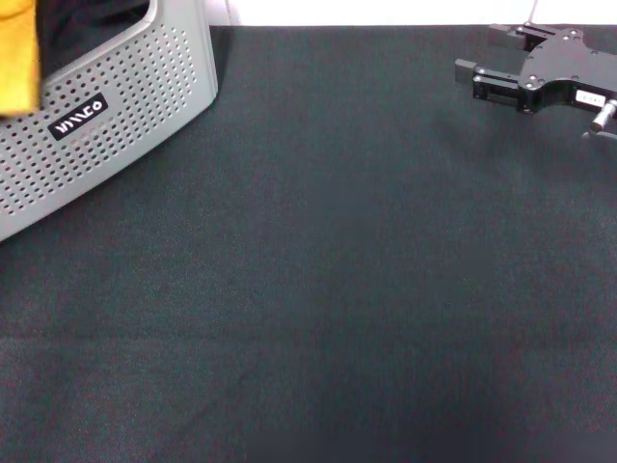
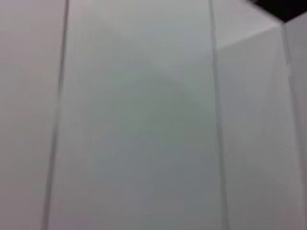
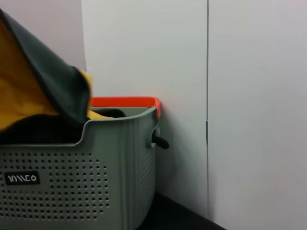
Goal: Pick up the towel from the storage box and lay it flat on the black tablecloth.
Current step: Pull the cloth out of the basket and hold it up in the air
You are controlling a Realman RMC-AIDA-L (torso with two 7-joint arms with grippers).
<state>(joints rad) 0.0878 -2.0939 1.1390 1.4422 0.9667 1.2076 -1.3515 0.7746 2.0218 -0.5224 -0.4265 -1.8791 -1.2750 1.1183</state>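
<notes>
The light grey perforated storage box [image 1: 135, 135] stands at the far left of the black tablecloth [image 1: 337, 289]. The yellow-orange towel [image 1: 17, 58] is being lifted out of the box at the left edge of the head view. In the right wrist view the towel [image 3: 24, 96] rises out of the box [image 3: 120, 163] with its grey back [image 3: 57, 81] showing; what holds it is out of view. My right gripper [image 1: 477, 53] hovers open and empty over the cloth's far right. My left gripper shows in no view.
An orange rim [image 3: 124, 101] shows just behind the box. White wall panels [image 2: 144, 120] stand behind the table and fill the left wrist view. The black logo plate [image 1: 77, 116] with white lettering faces me.
</notes>
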